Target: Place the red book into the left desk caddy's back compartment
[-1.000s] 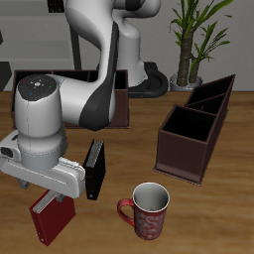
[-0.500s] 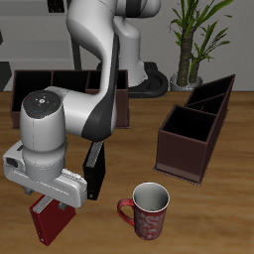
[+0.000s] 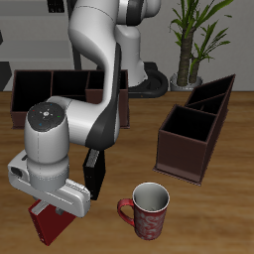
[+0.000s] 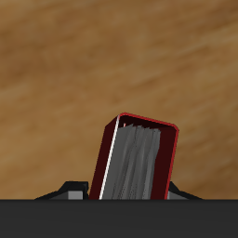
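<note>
Wrist view: tool (image 4: pixel 119 193) fingers (image 4: pixel 67 190) astride the red book (image 4: pixel 136 160).

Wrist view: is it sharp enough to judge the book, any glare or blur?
Wrist view: dark red hardcover book crisp, no glare; wooden table soft and blurred. Exterior view: even light, the arm hides only the top edge of the book.

Even, soft simulator light; faint shadows on the table (image 3: pixel 198 213); coarse, slightly blurry renders.
</note>
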{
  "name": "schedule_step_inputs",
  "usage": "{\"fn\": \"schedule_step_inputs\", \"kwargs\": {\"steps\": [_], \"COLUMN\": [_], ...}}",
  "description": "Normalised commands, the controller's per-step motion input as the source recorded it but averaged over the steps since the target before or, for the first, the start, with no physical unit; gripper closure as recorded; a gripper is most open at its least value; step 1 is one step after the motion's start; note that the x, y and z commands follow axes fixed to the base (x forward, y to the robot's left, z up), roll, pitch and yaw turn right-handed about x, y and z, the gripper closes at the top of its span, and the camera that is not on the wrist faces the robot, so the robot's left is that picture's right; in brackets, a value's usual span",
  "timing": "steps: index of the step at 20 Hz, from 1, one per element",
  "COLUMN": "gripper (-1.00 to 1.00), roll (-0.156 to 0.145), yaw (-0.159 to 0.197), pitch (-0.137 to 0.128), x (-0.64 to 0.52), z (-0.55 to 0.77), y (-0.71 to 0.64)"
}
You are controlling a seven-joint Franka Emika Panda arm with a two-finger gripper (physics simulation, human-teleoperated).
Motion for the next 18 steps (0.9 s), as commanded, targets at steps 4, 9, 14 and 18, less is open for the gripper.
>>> {"fn": "schedule_step_inputs", "kwargs": {"steps": [4, 9, 14, 18], "gripper": [1.00, 1.00, 1.00, 1.00], "roll": [0.008, 0.013, -0.029, -0.049], "yaw": [-0.021, 0.036, 0.055, 0.031], "pitch": [0.014, -0.029, -0.064, -0.061], "x": [0.07, -0.01, -0.18, -0.29], "z": [-0.08, 0.26, 0.67, 0.72], "y": [0.07, 0.15, 0.06, -0.02]}}
